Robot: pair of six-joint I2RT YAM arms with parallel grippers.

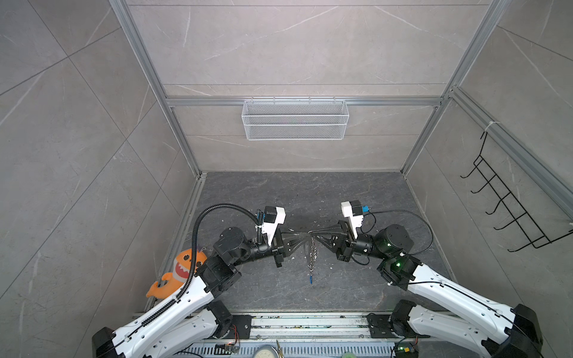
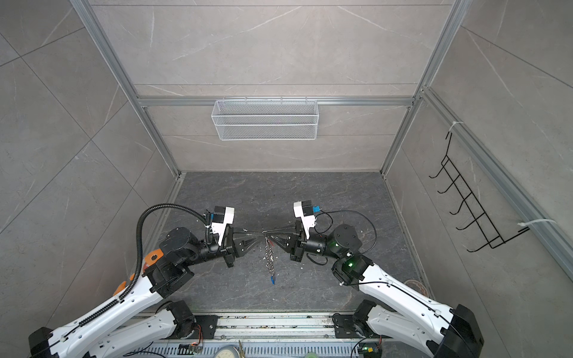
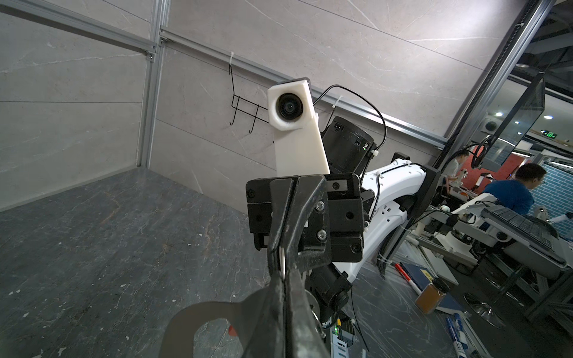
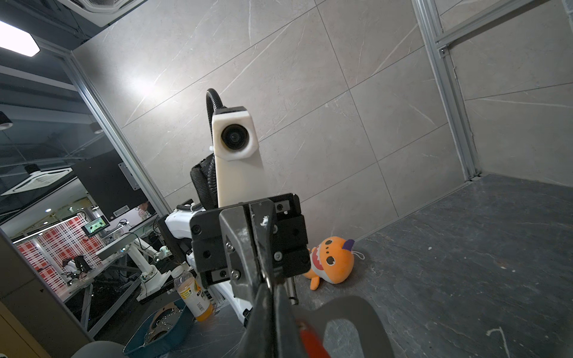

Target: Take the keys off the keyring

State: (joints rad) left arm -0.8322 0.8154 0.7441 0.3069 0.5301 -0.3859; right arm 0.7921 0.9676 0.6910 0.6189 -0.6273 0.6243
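In both top views my left gripper (image 1: 306, 233) (image 2: 261, 232) and right gripper (image 1: 315, 232) (image 2: 269, 232) meet tip to tip above the middle of the floor. Both are shut on a small silver ring of the keyring. Its chain (image 1: 312, 254) (image 2: 269, 257) hangs straight down, and a key's blue tag (image 1: 310, 280) (image 2: 272, 280) dangles at the bottom. The left wrist view has my left gripper (image 3: 283, 274) shut, with the grey plate (image 3: 183, 322) and a red tag (image 3: 232, 331) just below it. In the right wrist view the plate (image 4: 356, 307) and red tag (image 4: 310, 341) lie beside my shut right gripper (image 4: 273, 286). The key blades are hidden.
An orange shark plush (image 1: 179, 272) (image 4: 331, 260) lies on the dark stone floor (image 1: 310, 192) by the left arm. A white mesh basket (image 1: 294, 119) hangs on the back wall. A black hook rack (image 1: 508, 198) is mounted on the right wall.
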